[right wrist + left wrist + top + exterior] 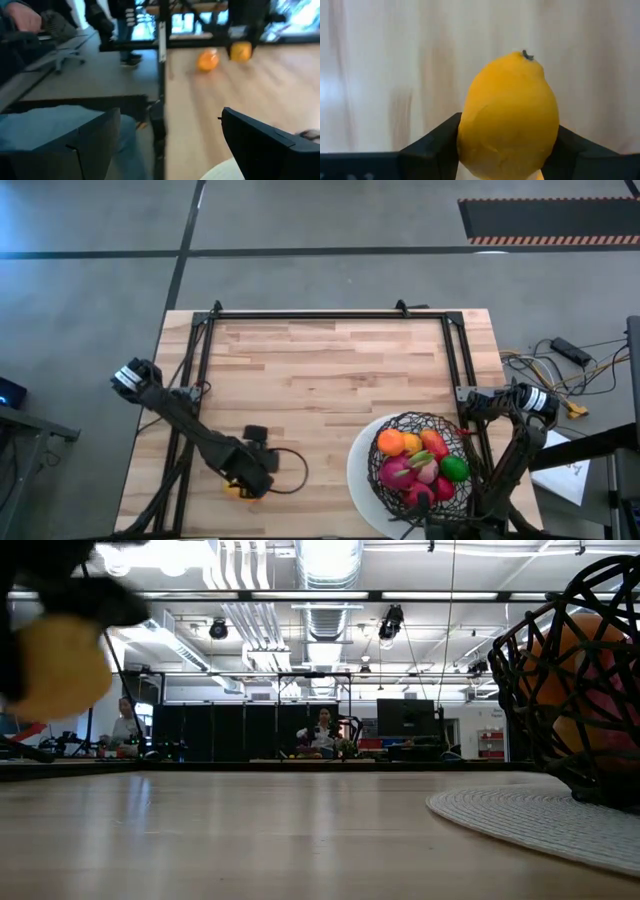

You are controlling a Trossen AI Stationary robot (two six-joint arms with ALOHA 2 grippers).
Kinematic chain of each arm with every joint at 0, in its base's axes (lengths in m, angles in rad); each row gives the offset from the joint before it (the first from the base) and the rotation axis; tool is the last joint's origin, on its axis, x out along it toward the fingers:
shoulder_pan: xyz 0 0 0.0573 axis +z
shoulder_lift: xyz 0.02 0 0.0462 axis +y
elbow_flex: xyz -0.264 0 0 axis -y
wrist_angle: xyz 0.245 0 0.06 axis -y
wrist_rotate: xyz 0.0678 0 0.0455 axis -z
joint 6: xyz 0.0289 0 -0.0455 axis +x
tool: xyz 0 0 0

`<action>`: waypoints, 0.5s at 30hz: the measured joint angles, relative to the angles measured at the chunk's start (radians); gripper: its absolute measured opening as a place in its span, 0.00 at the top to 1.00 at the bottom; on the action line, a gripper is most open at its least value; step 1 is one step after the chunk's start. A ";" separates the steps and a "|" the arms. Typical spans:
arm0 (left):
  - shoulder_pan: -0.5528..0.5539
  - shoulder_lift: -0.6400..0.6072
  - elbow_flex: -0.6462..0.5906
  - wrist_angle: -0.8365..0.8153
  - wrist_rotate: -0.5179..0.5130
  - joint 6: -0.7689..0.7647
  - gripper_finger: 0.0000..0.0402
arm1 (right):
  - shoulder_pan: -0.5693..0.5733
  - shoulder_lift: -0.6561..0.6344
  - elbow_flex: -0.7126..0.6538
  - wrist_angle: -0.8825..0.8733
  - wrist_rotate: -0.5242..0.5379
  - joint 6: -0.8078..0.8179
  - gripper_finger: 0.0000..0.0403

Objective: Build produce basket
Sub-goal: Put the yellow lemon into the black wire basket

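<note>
Blurred yellow fruit (55, 665) at upper left, under a dark gripper part. Black wire basket (575, 670) at right holds orange and pink produce (585, 660), on a white mat (530, 820).

The left claw (243, 485) is clamped on a yellow lemon (509, 117), one dark finger (437, 145) pressed to each side of the fruit, its arm stretched low from the desk's left edge. The right claw (165, 145) hangs with its fingers spread wide apart, its arm folded at the right edge.
</note>
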 joint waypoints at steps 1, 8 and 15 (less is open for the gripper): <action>0.013 -0.001 0.012 0.065 -0.002 0.051 0.54 | 0.005 0.000 0.001 -0.006 -0.014 0.025 0.18; 0.113 -0.001 0.020 0.634 0.020 0.379 0.54 | 0.088 -0.002 0.089 -0.207 -0.024 0.174 0.18; 0.200 0.092 0.048 1.222 0.220 0.596 0.54 | 0.179 0.003 0.296 -0.700 0.178 0.442 0.18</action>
